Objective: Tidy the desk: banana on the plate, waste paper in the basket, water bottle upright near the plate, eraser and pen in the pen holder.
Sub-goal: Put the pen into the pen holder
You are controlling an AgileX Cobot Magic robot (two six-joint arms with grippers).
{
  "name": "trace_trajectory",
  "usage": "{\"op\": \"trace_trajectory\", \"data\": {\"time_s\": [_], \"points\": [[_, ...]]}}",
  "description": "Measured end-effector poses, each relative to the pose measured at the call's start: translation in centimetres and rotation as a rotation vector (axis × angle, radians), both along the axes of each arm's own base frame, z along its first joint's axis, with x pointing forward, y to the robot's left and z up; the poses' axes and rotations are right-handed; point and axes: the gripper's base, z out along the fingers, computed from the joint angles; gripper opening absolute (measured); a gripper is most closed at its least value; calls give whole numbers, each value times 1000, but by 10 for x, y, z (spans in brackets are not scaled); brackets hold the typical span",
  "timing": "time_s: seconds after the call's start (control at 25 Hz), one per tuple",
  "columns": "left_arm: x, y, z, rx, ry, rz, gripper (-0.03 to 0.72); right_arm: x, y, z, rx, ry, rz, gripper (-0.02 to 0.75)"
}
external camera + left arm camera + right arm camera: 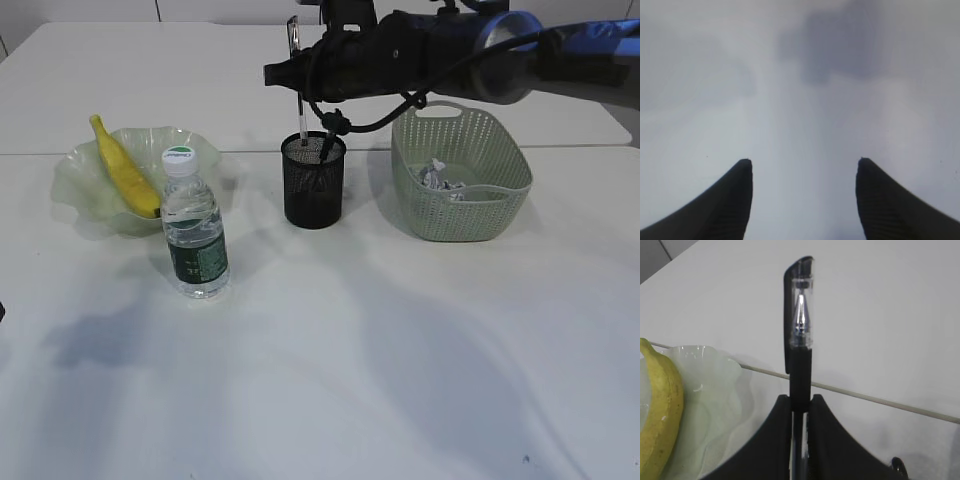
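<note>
Fingers of the right gripper are pinched narrow on the barrel of a black pen with a clear cap and metal tip; the pen stands vertical, cap end up. Held upright, I judge, so the lower end can drop straight into the black wire-mesh cylindrical pen holder, over whose mouth the exterior view shows it; lower end looks already inside the rim.

Left gripper: dark fingers spread wide, nothing between them, only bare white tabletop below. Idle, parked off to the side.

Outward:
- long yellow banana lies in the translucent pale green ruffled plate.
- small clear water bottle, white cap, dark green label, upright just beside the plate.
- crumpled white waste paper inside the sage-green perforated basket.
- eraser: not visible; possibly in the holder, cannot tell.
</note>
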Motion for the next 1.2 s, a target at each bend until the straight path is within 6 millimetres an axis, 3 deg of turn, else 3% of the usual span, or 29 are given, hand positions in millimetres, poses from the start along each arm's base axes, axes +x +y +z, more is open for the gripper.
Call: {"op": "trace_trajectory", "data": {"time_s": [1.2], "points": [[0,0,0,0,4,0,457,4,2,-48,-38,118,5,55]]}}
